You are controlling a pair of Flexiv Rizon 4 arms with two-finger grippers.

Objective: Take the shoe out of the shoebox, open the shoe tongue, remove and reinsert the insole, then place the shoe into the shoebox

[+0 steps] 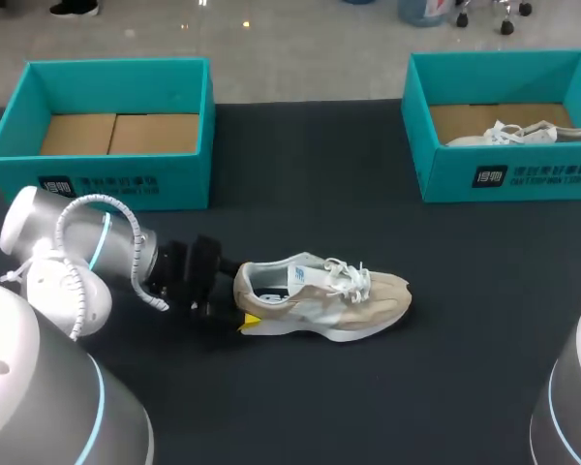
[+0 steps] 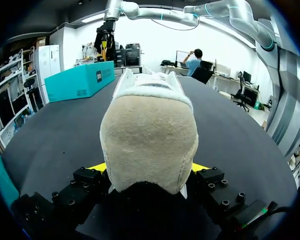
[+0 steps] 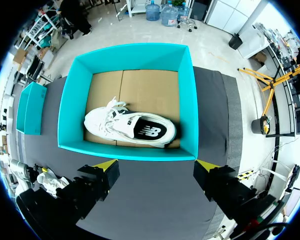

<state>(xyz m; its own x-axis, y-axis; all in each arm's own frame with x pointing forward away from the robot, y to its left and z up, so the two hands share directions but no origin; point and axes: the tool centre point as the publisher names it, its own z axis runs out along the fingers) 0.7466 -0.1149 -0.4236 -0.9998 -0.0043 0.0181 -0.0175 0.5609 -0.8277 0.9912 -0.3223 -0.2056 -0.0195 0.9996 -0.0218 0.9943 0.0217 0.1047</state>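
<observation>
A beige and white shoe (image 1: 320, 295) lies on its sole on the black table (image 1: 368, 407), toe pointing right. Its rounded heel (image 2: 149, 135) sits right at my left gripper (image 1: 237, 302), filling the left wrist view just ahead of that gripper (image 2: 149, 172). My right gripper (image 3: 156, 167) hangs open high above the right teal shoebox (image 3: 127, 50), its fingers wide apart with nothing between them. A white shoe (image 3: 130, 127) with a dark insole lies inside that box (image 1: 504, 174).
An empty teal shoebox (image 1: 116, 68) with a cardboard floor stands at the back left. The right box appears to the left of the beige shoe in the left wrist view (image 2: 80, 80). Bare black table lies in front of and behind the beige shoe.
</observation>
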